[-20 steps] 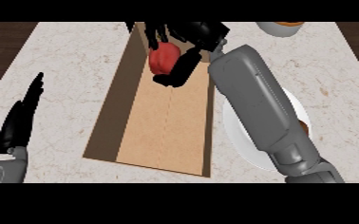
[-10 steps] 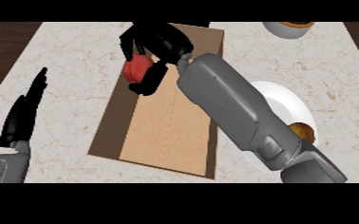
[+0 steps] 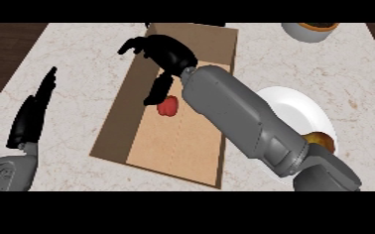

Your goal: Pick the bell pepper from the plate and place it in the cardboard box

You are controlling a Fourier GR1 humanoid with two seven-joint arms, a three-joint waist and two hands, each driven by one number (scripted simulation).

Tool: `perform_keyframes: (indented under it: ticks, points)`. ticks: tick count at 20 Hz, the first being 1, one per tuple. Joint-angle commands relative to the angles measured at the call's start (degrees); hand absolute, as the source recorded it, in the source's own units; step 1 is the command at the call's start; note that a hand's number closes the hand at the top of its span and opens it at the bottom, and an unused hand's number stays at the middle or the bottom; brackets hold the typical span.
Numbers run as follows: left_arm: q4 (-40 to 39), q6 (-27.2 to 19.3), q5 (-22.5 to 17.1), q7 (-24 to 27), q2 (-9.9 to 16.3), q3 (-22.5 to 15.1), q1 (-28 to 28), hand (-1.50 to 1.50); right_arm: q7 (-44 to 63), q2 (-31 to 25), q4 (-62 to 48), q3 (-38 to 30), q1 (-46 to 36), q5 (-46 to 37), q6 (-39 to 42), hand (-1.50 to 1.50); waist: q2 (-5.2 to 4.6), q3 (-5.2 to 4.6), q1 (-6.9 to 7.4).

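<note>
So the small red bell pepper is lying on the floor of the long brown cardboard box, and the black right hand hangs above it with fingers spread and nothing in them. The risk I see is the grey forearm catching the box wall on its way out and shoving the box (it's lying right across it). The forearm hides part of the round white plate, and the black left hand rests open at the left edge.
</note>
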State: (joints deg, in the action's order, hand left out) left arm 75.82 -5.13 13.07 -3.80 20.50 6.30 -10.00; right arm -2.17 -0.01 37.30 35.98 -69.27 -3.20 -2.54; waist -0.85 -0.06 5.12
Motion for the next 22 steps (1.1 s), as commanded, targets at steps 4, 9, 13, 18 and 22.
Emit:
perform_keyframes:
  ticks: [4,9,13,18,22]
  points:
    - [-1.22,0.03,0.3,0.65,-0.31,0.24,-0.34,0.0,-8.18,0.01,-1.63,1.1,-0.32,8.6,-6.54,-1.5,-0.33,-0.01,-0.16]
    - [-1.7,-0.92,0.41,1.01,-0.24,1.34,0.07,0.0,-12.37,0.01,-3.61,-5.92,-1.78,15.44,-7.55,-1.5,-0.13,0.02,-1.37]
    - [-2.5,-1.16,0.66,1.4,-0.38,1.75,0.57,0.0,-17.49,0.01,-7.44,-10.4,-0.6,17.82,-4.98,-1.5,0.14,0.03,-2.99]
    - [-1.01,-1.4,1.23,1.22,-0.33,1.86,2.1,0.0,-22.56,-6.6,-12.34,-16.56,-1.49,20.26,5.7,-1.5,0.18,0.05,-3.63]
    - [-0.77,-0.2,-0.08,0.67,0.14,2.84,1.29,0.0,-22.66,-12.55,-18.33,-19.34,-4.33,19.91,8.95,-1.5,0.11,0.05,-3.21]
